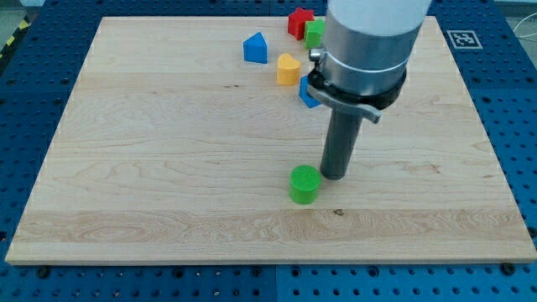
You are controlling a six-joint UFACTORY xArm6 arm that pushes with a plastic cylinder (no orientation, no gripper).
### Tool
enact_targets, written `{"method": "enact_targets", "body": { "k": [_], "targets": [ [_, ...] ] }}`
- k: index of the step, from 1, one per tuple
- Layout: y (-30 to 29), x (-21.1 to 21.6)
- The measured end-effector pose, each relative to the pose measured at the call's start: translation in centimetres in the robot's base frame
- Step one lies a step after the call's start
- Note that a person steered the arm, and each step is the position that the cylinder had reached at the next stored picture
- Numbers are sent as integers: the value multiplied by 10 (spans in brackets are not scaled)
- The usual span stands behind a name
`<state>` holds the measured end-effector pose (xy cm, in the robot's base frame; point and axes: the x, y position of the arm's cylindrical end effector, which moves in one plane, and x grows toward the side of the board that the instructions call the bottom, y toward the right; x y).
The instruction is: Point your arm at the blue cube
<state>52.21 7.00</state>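
The blue cube (307,95) lies near the view's top middle, mostly hidden behind my arm; only its left edge shows. My tip (335,175) rests on the board well below the cube, just right of and touching or nearly touching a green cylinder (304,184).
A yellow heart-shaped block (288,70) lies left of the blue cube. A blue triangular block (255,49) is further up-left. A red block (299,22) and a green block (315,33) sit at the top edge of the wooden board (151,151).
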Motion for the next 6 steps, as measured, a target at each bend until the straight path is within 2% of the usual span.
{"method": "enact_targets", "body": {
  "k": [2,6],
  "targets": [
    [-26,19],
    [-18,-43]
  ]
}}
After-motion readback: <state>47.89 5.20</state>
